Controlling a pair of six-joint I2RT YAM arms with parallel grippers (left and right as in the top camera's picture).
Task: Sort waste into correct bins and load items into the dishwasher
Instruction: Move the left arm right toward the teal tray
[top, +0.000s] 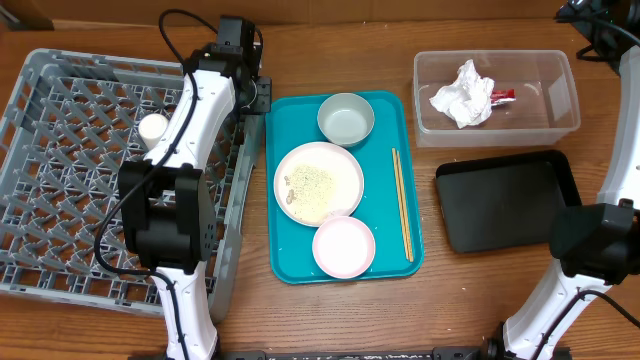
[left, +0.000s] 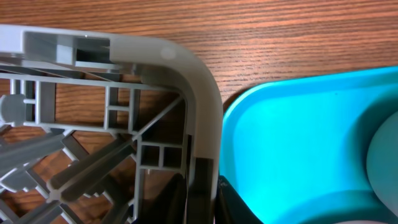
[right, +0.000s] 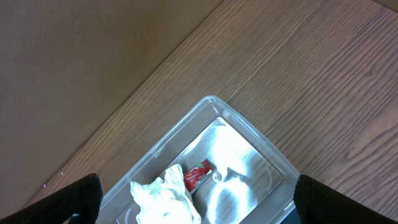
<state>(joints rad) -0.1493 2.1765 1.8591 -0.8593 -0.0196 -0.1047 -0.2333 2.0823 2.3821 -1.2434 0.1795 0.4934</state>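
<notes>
Left gripper (top: 257, 95) is up at the far right corner of the rack (top: 60, 70), its fingers astride the rack's rim, and the left arm (top: 195, 120) lies right across the rack's grid, covering a good part of it. The cup (top: 153, 128) sits in the rack, just beside that arm. On the teal tray: grey-green bowl (top: 346, 119) at the back, plate (top: 319, 182) in the middle with crumbs (top: 312, 185) on it, pink bowl (top: 343, 246) in front touching the plate's rim, chopsticks (top: 402, 205) along the right side. Beyond the tray, the tub (top: 560, 70) holds the napkin (top: 463, 93) and the red wrapper (top: 502, 96), and the black tray (top: 508, 200) lies in front of it. The left wrist view gives what overhead cannot: the rack's rounded corner (left: 205, 81) close up, with the teal tray's edge (left: 280, 124) just beside it and bare table (left: 249, 31) behind; those jaws are nearly shut; whether they are still moving I cannot tell. The right wrist view shows the right gripper (right: 196, 183) above the tub (right: 249, 134), fingers (right: 81, 199) spread wide at the frame's corners, napkin (right: 165, 199) and wrapper (right: 198, 174) below, nothing pinched.
</notes>
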